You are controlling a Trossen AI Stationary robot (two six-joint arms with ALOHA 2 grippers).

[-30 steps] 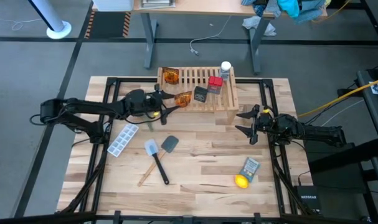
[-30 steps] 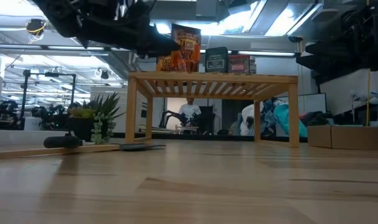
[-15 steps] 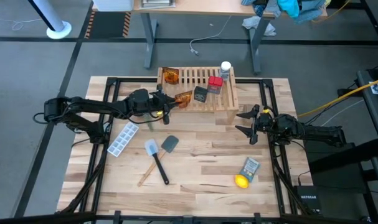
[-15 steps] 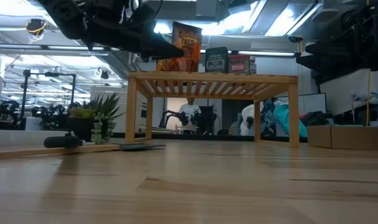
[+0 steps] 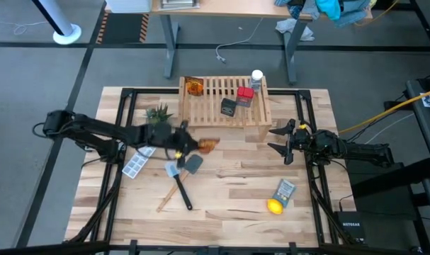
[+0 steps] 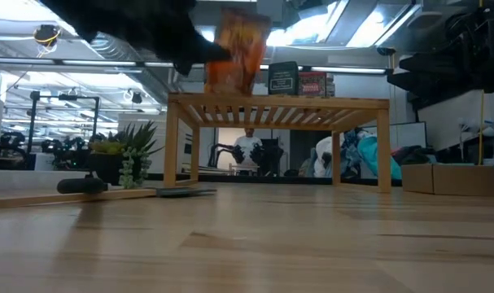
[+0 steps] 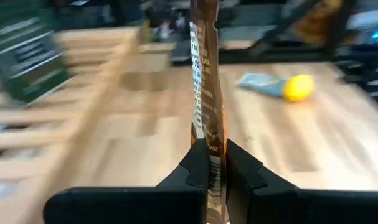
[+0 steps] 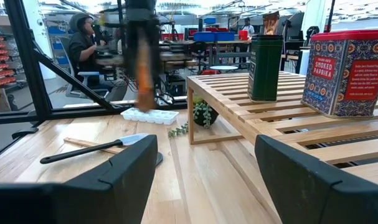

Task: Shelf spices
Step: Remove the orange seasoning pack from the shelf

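Note:
My left gripper (image 5: pixel 197 145) is shut on an amber-orange packet (image 5: pixel 210 144) and holds it over the table, just in front of the shelf (image 5: pixel 261 117). In the low view the packet (image 6: pixel 237 47) shows about level with the shelf top. On the slats stand another amber packet (image 5: pixel 193 86), a black box (image 5: pixel 229 108), a red box (image 5: pixel 244 95) and a white-capped bottle (image 5: pixel 256 76). My right gripper (image 5: pixel 280 140) stands open off the shelf's right end, with nothing between its fingers. My left gripper pinches the packet's flat faces between its two fingers, at the packet's edge nearest the arm (image 7: pixel 208 155). The fingers (image 7: pixel 195 169) come about level from the table's left side. The packet stands upright on edge, reaching away from the fingers, clear of table and shelf.
Under my left arm lie a white ice tray (image 5: pixel 139 159) and two spatulas (image 5: pixel 183 173). A small green plant (image 5: pixel 158 112) sits left of the shelf. Near the front right lie a grey-blue packet (image 5: pixel 284 191) and a yellow lemon (image 5: pixel 274 207).
My left gripper has shut on the amber packet at the shelf's front left corner and swung toward the table's near edge. The packet has come off the shelf with it and stays upright, now over the table.

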